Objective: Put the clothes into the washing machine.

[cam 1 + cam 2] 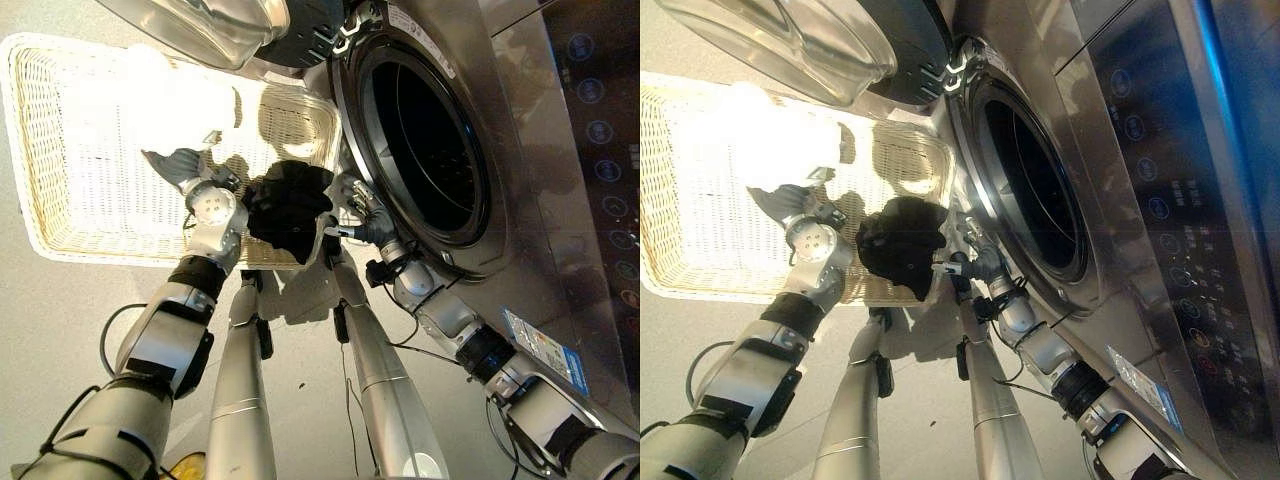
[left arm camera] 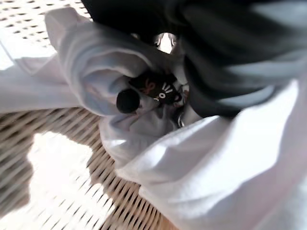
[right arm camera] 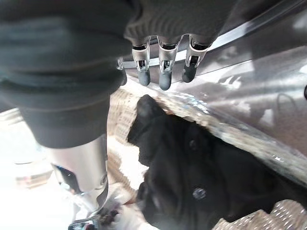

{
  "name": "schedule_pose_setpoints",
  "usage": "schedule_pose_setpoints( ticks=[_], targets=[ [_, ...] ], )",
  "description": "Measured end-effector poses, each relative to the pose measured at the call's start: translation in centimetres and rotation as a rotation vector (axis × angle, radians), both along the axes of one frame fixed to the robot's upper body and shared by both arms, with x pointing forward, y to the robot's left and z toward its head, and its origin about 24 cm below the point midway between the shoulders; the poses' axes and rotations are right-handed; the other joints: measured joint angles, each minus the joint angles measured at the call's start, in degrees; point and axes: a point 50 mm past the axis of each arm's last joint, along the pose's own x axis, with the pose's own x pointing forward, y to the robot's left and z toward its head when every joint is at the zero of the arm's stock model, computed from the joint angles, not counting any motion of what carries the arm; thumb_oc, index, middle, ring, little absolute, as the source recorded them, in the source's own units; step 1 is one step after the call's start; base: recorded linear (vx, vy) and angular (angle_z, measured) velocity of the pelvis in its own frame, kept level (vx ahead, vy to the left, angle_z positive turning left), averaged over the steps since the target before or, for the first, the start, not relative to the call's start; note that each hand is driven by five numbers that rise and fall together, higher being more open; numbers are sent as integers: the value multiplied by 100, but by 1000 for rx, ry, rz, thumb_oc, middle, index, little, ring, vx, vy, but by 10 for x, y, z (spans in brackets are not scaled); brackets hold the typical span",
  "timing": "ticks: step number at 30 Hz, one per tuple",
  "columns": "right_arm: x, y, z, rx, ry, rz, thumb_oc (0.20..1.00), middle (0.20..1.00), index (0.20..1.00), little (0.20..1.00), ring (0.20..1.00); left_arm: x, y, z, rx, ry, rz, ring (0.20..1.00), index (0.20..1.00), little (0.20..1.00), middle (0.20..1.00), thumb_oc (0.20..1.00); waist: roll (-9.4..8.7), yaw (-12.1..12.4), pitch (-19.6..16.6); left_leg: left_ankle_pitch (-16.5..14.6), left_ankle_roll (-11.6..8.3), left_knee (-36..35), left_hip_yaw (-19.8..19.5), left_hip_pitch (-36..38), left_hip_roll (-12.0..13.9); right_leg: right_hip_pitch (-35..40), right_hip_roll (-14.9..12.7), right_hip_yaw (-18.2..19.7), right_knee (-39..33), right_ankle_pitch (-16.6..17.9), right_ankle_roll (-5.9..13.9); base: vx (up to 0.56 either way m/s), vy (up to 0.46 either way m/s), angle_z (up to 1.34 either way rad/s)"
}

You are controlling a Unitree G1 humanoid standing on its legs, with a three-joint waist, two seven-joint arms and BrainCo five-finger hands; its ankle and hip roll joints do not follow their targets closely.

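Black garment (image 1: 290, 208) lying in the basket (image 1: 60, 215) now, bunched into a dark bundle between the two hands, just beside the washer's open mouth (image 1: 425, 150). The left hand (image 1: 210, 205) sits at white cloth to the bundle's left, well inside the basket; from the head views I cannot tell how its fingers stand. Its wrist view shows white cloth (image 2: 225, 167) heaped on the wicker, a dark fingertip (image 2: 127, 101) poking out among the white folds and the black fabric across the top, so what that hand actually has hold of is unclear.

The right hand (image 1: 352, 215) is at the bundle's right side, right by the lower rim of the drum opening. In its wrist view the fingers (image 3: 165, 76) hang down in a relaxed row, spread apart and closed on nothing, with the black garment (image 3: 192, 182) lying below them and buttons showing on it.

The washer door (image 1: 200, 30) is swung wide open above the basket. More white laundry (image 1: 160, 100) sits in the basket's far part, bright in the sun. The drum itself looks dark inside.
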Motion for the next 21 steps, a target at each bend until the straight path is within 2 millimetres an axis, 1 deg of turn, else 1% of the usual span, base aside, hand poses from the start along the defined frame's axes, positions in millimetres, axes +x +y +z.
schedule_pose_setpoints(
  ticks=[2,3,4,5,8,10,11,13,15,16,18,19,20,21],
  targets=[
    [-1,0,0,22,-9,-6,1000,1000,1000,1000,1000,-5,-8,-18,14,32,-9,200,200,200,200,200,14,71,10,45,-39,-60,-74,123,3,71,-1,-76,103,-86,-22,-63,-67,9],
    [-1,1,1,32,-9,-8,1000,1000,1000,1000,1000,-7,-10,-22,30,35,-11,200,200,200,200,200,16,81,11,65,-66,-86,-136,162,2,95,5,-104,130,-107,-29,-56,-52,15],
    [-1,1,4,47,-20,-12,1000,1000,1000,1000,1000,-11,-13,-30,47,48,-14,200,200,200,200,200,20,130,13,112,-90,-151,-168,220,6,118,6,-172,181,-139,-68,-52,-66,17],
    [0,-1,7,56,-34,-27,1000,1000,1000,1000,1000,-14,-17,-38,77,62,-17,200,200,200,200,200,45,253,35,147,-130,-193,-230,288,30,173,22,-232,199,-160,-100,-29,-50,18],
    [2,-6,15,69,-67,-48,1000,1000,1000,1000,1000,-23,-15,-52,176,88,-2,200,200,200,200,200,97,499,82,202,-204,-289,-376,407,54,231,32,-387,356,-269,-193,-44,-54,18],
    [3,-9,18,78,-74,-63,1000,1000,1000,1000,1000,-32,-17,-59,256,76,-26,200,200,200,200,200,200,639,154,253,-238,-336,-491,498,54,306,27,-500,454,-342,-229,-53,-47,21],
    [3,-11,18,81,-74,-69,1000,1000,1000,1000,1000,-35,-19,-58,291,62,-40,200,200,200,200,200,208,710,159,261,-245,-352,-506,535,54,318,22,-519,502,-369,-238,-56,-45,18],
    [3,-11,18,78,-79,-70,1000,1000,1000,1000,1000,-45,-22,-60,423,33,-82,200,200,200,200,200,277,847,202,274,-266,-381,-605,649,53,435,19,-587,543,-419,-258,-27,-38,15],
    [3,-11,20,73,-96,-72,1000,1000,1000,1000,1000,-51,-25,-57,559,2,-122,200,200,200,200,200,281,941,203,309,-288,-430,-657,725,53,500,2,-674,584,-458,-284,-30,-60,17],
    [4,-12,22,75,-103,-77,1000,1000,1000,1000,1000,-51,-26,-56,593,-1,-133,200,200,200,200,200,282,992,203,313,-289,-428,-670,734,52,519,-2,-691,599,-462,-284,-46,-59,18],
    [5,-12,27,75,-120,-78,1000,1000,1000,1000,1000,-57,-32,-46,763,-52,-217,200,200,200,200,200,326,1011,230,363,-299,-455,-774,763,19,564,-53,-819,639,-497,-293,-19,-27,20],
    [6,-14,29,76,-124,-82,1000,1000,1000,1000,1000,-59,-34,-44,809,-64,-244,200,200,200,200,200,344,1042,242,373,-296,-472,-791,785,5,581,-70,-837,661,-512,-287,-18,-13,16],
    [7,-16,30,76,-127,-86,1000,1000,1000,1000,1000,-61,-41,-42,862,-80,-311,200,200,200,200,200,368,1135,253,383,-292,-496,-799,827,-10,600,-84,-839,686,-529,-280,-17,-6,8],
    [8,-15,33,77,-136,-81,1000,1000,1000,1000,1000,-63,-46,-37,896,-107,-360,200,200,200,200,200,393,1170,264,390,-283,-504,-800,857,-27,617,-101,-839,710,-546,-268,-24,-2,6]
  ],
)
